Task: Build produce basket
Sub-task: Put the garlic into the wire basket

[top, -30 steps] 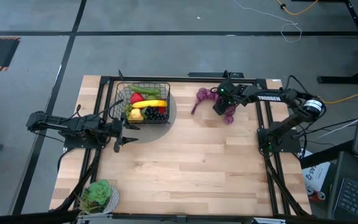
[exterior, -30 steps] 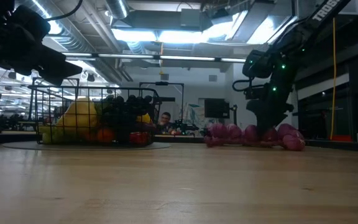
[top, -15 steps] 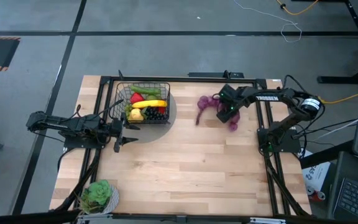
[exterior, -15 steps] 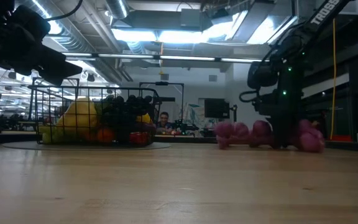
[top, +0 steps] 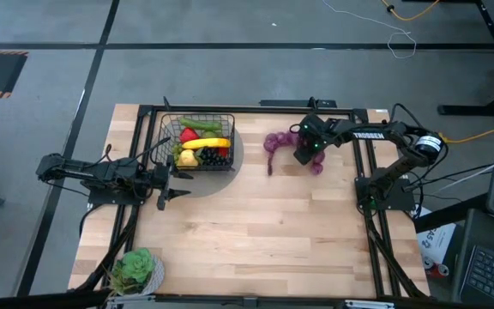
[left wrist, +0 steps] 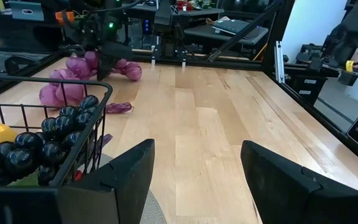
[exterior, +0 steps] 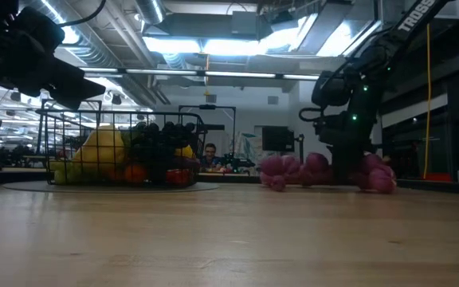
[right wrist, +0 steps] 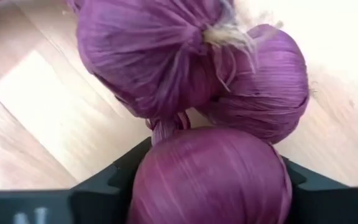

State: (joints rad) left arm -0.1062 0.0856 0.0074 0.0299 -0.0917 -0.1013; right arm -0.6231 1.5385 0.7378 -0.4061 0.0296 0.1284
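**Right claw settles over the purple bunch**

Over the last second the purple bunch (top: 283, 144) has been nudged about the far side of the desk (top: 256, 232): it slid toward the right arm, then back, and now lies much where it began, well apart from the basket (top: 197, 142). The right claw (top: 306, 153) has narrowed a little as it came down. In the right wrist view 1 bulb (right wrist: 209, 177) sits between the 2 fingers, so a grip looks to be forming, but I cannot tell whether it is clamped yet. The bunch rests on the wood, not lifted, so it is the 1 item left outside.

The right arm reaches in from the desk's right edge, bent down over the bunch. The left claw (top: 171, 182) waits just beside the basket's near corner, fingers (left wrist: 127, 175) apart, holding nothing. The basket already holds banana, pepper, dark grapes and more.
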